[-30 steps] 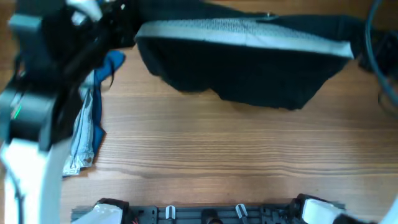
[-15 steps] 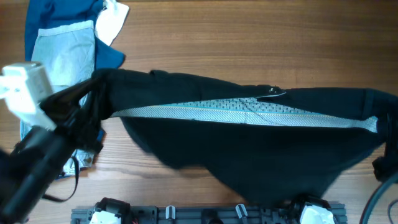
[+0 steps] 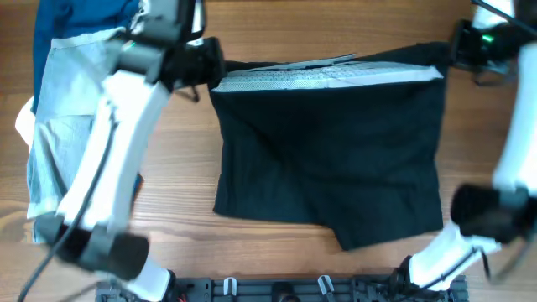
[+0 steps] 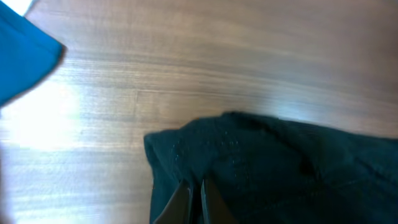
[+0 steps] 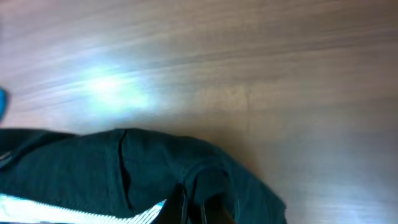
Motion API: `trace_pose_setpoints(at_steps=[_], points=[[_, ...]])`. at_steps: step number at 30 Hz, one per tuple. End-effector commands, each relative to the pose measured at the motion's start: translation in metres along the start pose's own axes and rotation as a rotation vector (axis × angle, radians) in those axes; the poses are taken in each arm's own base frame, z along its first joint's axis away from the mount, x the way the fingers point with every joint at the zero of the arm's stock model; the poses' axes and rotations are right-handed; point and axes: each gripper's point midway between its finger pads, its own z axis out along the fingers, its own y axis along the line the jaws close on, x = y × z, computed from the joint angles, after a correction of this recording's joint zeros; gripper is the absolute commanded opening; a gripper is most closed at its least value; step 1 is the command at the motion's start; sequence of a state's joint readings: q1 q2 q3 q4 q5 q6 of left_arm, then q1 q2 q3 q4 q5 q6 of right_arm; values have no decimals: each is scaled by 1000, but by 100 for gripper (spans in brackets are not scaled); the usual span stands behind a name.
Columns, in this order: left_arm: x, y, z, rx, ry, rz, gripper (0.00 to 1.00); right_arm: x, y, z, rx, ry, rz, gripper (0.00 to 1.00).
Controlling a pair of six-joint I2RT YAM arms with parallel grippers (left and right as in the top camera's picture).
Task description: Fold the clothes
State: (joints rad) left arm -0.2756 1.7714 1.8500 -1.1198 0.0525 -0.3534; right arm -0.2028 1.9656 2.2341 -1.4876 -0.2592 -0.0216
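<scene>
While both arms reached to the far side of the counter point(image 3: 252, 252), the black shorts point(image 3: 327, 159) were held spread in the air above the wood mid-counter. The waistband point(image 3: 327, 77) ran along the far edge with its pale grey inner lining showing, and the legs pointed toward the near edge, the right leg reaching a bit nearer. The left tool point(image 4: 196, 202) was clenched on the left waistband corner, fingers pinched close with black fabric between them. The right tool point(image 5: 194, 208) was clenched on the right waistband corner the same way, with a strip of pale lining just beside it. Off to the left, apart from the black shorts, pale blue denim shorts point(image 3: 63, 126) lay on the counter. A dark blue garment point(image 3: 75, 17) lay at the far left corner, meeting their far end.
</scene>
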Motion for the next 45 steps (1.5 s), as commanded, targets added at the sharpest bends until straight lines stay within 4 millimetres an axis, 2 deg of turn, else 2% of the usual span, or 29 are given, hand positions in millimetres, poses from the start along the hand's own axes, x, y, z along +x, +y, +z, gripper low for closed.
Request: trace_pose_setpoints(at_steps=[1,4,5,6,7,11,13,14,15,16,17,21,25,27,30,33,36,39,41,42,45], points=[[-13,18,81,-88,29,-15,4,-26,-10,87,33,46,-23,4],[-27,15,134,-71,-8,-10,4,-57,-11,153,22,-17,-2,4],[-36,13,159,-56,-44,-9,4,-70,-10,171,17,-57,-5,4],[-42,11,172,-46,-66,-9,4,-79,-8,184,11,-91,-8,4],[-55,7,191,-19,-126,-7,4,-95,-3,202,0,-150,-21,4],[-91,-8,217,54,-292,-2,6,-128,15,237,-23,-287,-58,5],[-108,-16,220,92,-374,1,36,-143,26,252,-35,-361,-88,8],[-114,-19,219,106,-406,3,65,-150,28,256,-26,-395,-91,22],[-121,-22,217,119,-435,3,100,-156,29,259,-17,-425,-86,53],[-126,-24,215,128,-457,4,100,-161,32,257,-22,-450,-95,89],[-131,-26,212,137,-483,10,100,-165,34,254,-26,-469,-97,100],[-135,-23,205,137,-490,7,100,-168,38,230,-25,-474,-99,100],[-114,-14,204,91,-386,3,100,-149,44,210,-24,-390,-102,100],[-102,-10,202,70,-328,2,100,-135,51,214,-42,-331,-117,100],[-86,-3,198,42,-251,-2,100,-114,74,222,-86,-255,-137,100],[-72,8,194,9,-184,-23,100,-99,111,226,-167,-209,-160,100],[-54,30,196,-52,-103,-110,100,-74,139,239,-178,-133,-52,100],[-46,52,195,-100,-60,-202,100,-62,151,251,-145,-108,110,93],[-47,66,193,-115,-55,-259,100,-56,162,259,-149,-93,168,80],[-47,72,190,-122,-52,-282,100,-52,163,266,-137,-82,215,71],[-48,83,185,-134,-46,-301,100,-44,167,281,-130,-60,291,62]])
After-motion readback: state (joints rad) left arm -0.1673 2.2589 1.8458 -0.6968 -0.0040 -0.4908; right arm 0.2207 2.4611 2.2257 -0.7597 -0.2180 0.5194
